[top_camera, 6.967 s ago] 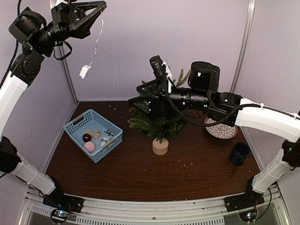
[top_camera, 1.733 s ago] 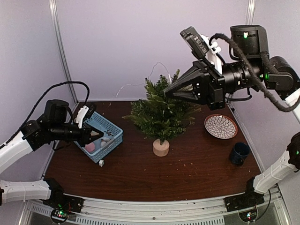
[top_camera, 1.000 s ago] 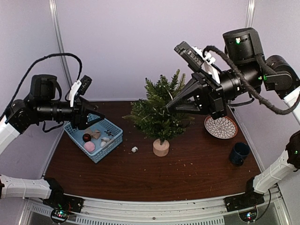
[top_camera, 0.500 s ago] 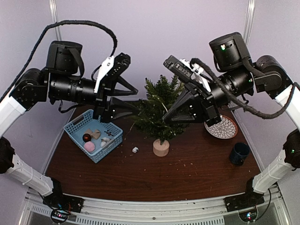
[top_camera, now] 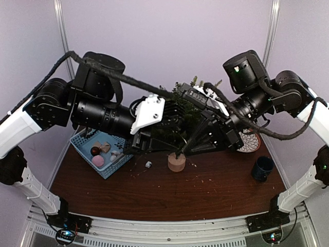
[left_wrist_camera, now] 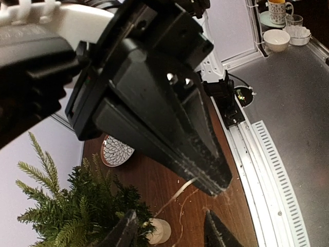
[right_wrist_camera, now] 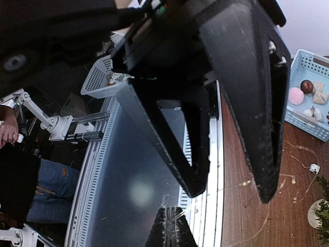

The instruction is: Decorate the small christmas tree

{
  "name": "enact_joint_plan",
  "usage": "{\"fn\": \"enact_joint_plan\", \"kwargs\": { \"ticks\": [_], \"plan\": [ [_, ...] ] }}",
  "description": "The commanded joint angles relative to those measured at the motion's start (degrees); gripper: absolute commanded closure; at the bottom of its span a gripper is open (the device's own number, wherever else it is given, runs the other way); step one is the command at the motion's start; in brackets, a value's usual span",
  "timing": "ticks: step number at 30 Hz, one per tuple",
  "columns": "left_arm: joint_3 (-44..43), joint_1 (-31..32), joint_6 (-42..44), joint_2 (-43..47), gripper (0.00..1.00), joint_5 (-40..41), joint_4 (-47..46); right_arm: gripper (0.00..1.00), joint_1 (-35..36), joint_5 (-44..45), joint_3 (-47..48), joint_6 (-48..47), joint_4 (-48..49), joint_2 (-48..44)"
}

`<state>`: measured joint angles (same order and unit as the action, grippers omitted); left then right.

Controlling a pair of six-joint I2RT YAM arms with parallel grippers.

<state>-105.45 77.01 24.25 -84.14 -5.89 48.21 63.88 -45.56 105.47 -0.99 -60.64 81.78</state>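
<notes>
The small christmas tree stands mid-table on its pale round base; in the top view both arms cover most of its green. My right gripper is shut on a thin pale light wire that comes out at its fingertips. In the left wrist view the same wire runs from the right gripper's tip down toward the table. My left gripper faces it tip to tip in front of the tree. Its jaws are open, with the wire in the gap and not touching either finger.
A blue basket with several ornaments sits at the left. A small white battery box lies on the table beside the tree base. A patterned plate and a dark mug are at the right.
My left arm rose from the basket and swung right to the tree, its jaws narrowing. The right arm moved in front of the tree. The battery box moved from beside the basket toward the tree base.
</notes>
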Motion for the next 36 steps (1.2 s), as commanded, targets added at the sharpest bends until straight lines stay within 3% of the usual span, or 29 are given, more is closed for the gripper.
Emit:
{"fn": "enact_joint_plan", "kwargs": {
  "ticks": [1, 5, 11, 13, 14, 15, 16, 17, 19, 22, 28, 36],
  "plan": [
    [-2.81, 0.48, 5.1, -0.97, 0.57, 1.9, -0.45, 1.0, -0.2, -2.25, 0.08, 0.9, 1.41, -1.98],
    [-3.57, 0.51, 7.03, -2.22, 0.69, 1.59, -0.31, 1.0, -0.24, -2.08, 0.66, 0.12, 0.6, -1.45],
    [-3.71, 0.51, 6.95, -2.43, 1.0, 3.01, -1.35, 1.0, -1.34, -1.66, 0.1, -0.41, 0.61, -2.23],
    [-3.71, 0.51, 5.85, -2.19, 1.0, 3.51, -1.95, 1.0, -2.28, -1.47, -0.96, -0.03, 1.6, -2.96],
    [-3.73, 0.48, 4.96, -1.99, 1.0, 3.75, -2.51, 0.94, -2.88, -1.35, -1.66, 0.79, 2.83, -3.47],
    [-3.59, 0.46, 3.99, -1.81, 1.0, 4.22, -3.21, 0.84, -3.66, -1.22, -2.44, 0.94, 4.25, -4.18],
    [-3.44, 0.5, 2.79, -1.58, 1.0, 4.81, -4.13, 0.64, -4.34, -1.02, -3.5, 2.99, 6.22, -5.01],
    [-3.28, 0.44, 1.07, -1.33, 1.0, 6.04, -5.33, 0.53, -5.1, -0.44, -4.65, 4.44, 8.2, -6.1],
    [-2.97, 0.27, -2.31, -0.92, 1.0, 8.9, -7.79, 0.4, -6.29, 1.26, -7.53, 6.31, 12.87, -8.49],
    [-2.6, -0.55, -8.06, -0.37, 1.0, 10.93, -10.61, 0.29, -7.55, 4.77, -12.73, 8.55, 19.57, -12.67],
    [-1.08, -2.04, -14.76, 1.47, 1.0, 12.1, -15.34, 0.21, -7.96, 11.08, -20.66, 10.58, 25.8, -18.32],
    [0.38, -3.07, -17.96, 3.51, 1.0, 11.4, -19.02, 0.25, -8.07, 14.84, -25.38, 11.34, 29.09, -20.91]
  ]
}}
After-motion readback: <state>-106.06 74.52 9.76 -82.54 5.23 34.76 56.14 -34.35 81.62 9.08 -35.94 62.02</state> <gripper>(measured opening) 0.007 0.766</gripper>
